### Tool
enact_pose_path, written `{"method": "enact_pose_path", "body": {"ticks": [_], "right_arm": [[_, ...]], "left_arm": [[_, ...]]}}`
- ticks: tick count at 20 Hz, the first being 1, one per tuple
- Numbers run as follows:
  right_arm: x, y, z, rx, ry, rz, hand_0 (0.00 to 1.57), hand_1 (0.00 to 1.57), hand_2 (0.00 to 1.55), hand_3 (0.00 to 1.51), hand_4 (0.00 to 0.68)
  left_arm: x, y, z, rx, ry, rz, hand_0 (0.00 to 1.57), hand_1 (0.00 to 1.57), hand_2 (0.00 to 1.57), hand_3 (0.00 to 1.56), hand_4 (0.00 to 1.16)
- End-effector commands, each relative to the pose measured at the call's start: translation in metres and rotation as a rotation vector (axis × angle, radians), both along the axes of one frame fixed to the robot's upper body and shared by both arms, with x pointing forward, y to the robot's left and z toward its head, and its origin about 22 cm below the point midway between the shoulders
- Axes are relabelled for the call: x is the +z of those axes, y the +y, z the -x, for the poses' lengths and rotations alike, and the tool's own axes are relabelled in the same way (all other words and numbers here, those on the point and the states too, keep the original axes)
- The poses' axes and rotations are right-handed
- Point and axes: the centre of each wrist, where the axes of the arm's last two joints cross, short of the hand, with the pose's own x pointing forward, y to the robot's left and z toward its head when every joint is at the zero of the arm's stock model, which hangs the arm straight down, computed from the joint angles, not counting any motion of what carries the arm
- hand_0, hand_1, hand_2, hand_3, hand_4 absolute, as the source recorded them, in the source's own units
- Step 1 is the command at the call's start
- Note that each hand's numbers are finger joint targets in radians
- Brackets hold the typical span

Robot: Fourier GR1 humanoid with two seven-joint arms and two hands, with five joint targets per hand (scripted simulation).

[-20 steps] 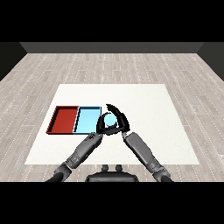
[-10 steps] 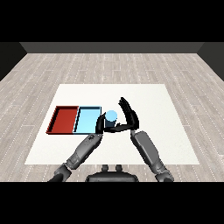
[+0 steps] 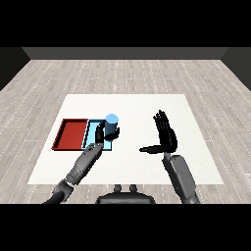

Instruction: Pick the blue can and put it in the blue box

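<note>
Head view: the white rectangular table point(image 3: 147, 105) carries a flat red tray point(image 3: 70, 134) and a flat light blue tray point(image 3: 93, 135) side by side near its left edge, about midway between the near and far edges. The upright light blue cylindrical can point(image 3: 112, 126) stands at the right rim of the light blue tray; whether its base is inside the tray, on the rim or raised above it cannot be told. The left hand point(image 3: 101, 133) is at the can's left side with fingers curled round it. The right hand point(image 3: 164, 137) is well apart, toward the right half of the table, fingers straight and spread, thumb out, holding nothing.

As a judgement, the pick is done and the can has reached the tray. Left to do: settle it fully inside and let go.
</note>
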Motion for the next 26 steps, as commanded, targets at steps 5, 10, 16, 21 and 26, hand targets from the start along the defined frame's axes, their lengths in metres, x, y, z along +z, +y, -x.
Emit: {"method": "enact_pose_path", "body": {"ticks": [5, 10, 16, 21, 26], "right_arm": [[-0.011, -0.021, 0.011, -0.096, -0.008, -0.044, 0.0, 0.0, 0.0, 0.0, 0.0], [-0.007, -0.028, -0.008, -0.059, 0.015, -0.064, 0.0, 0.0, 0.0, 0.0, 0.0], [-0.019, -0.028, -0.012, -0.104, 0.04, -0.105, 0.0, 0.0, 0.0, 0.0, 0.0], [-0.041, -0.039, -0.018, -0.131, 0.066, -0.084, 0.0, 0.0, 0.0, 0.0, 0.0], [-0.032, -0.05, -0.012, -0.138, 0.056, -0.127, 0.0, 0.0, 0.0, 0.0, 0.0]], "left_arm": [[0.005, 0.09, -0.032, 0.204, 0.139, -0.152, 1.56, 1.56, 1.54, 1.47, 1.1], [-0.02, 0.097, -0.041, 0.229, 0.318, -0.221, 1.57, 1.57, 1.56, 1.49, 1.06], [-0.046, 0.099, -0.039, 0.214, 0.458, -0.322, 1.57, 1.57, 1.56, 1.46, 1.03], [-0.066, 0.085, -0.027, 0.278, 0.592, -0.275, 1.06, 1.06, 1.05, 1.11, 0.92], [-0.067, 0.089, -0.026, 0.335, 0.659, -0.121, 0.8, 0.8, 0.89, 1.14, 0.75]]}}
